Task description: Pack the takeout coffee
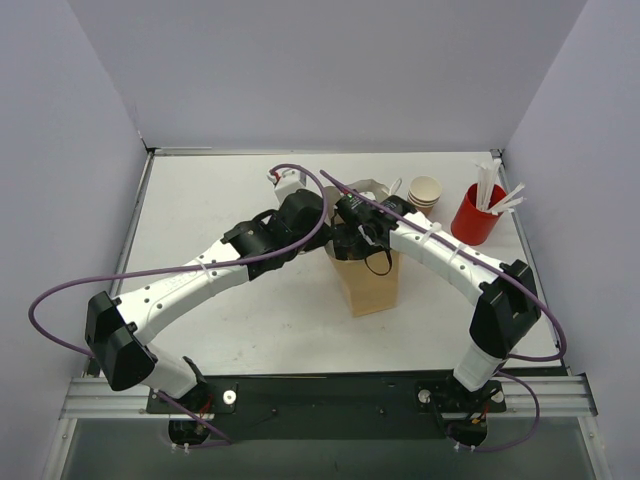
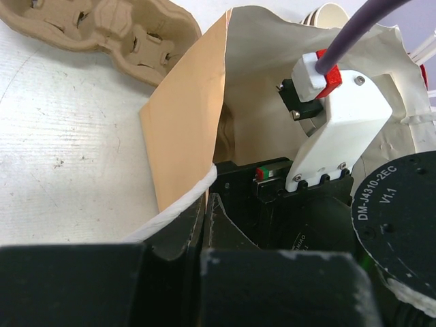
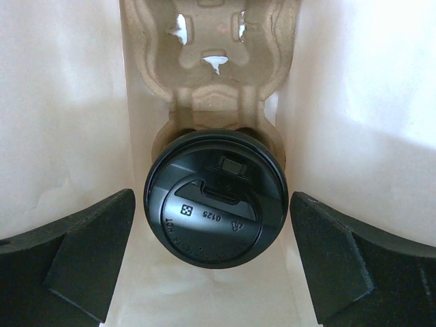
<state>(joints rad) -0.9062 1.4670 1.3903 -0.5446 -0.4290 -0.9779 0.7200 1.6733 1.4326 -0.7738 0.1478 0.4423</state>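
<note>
The takeout coffee (image 3: 216, 208) stands inside the brown paper bag (image 1: 370, 285), seated in a slot of a moulded-pulp carrier (image 3: 214, 61). Only its black lid shows; the tan cup body is hidden below it. My right gripper (image 3: 214, 262) reaches down into the bag, open, with one finger on each side of the lid and touching nothing. In the top view it (image 1: 362, 238) sits at the bag's mouth. My left gripper (image 2: 203, 219) is shut on the bag's rim beside the white cord handle (image 2: 178, 210), and holds the bag (image 2: 184, 129) open.
A second pulp carrier (image 2: 102, 34) lies on the table behind the bag. A stack of tan paper cups (image 1: 425, 192) and a red cup with white straws (image 1: 478, 212) stand at the back right. Walls enclose the table on three sides.
</note>
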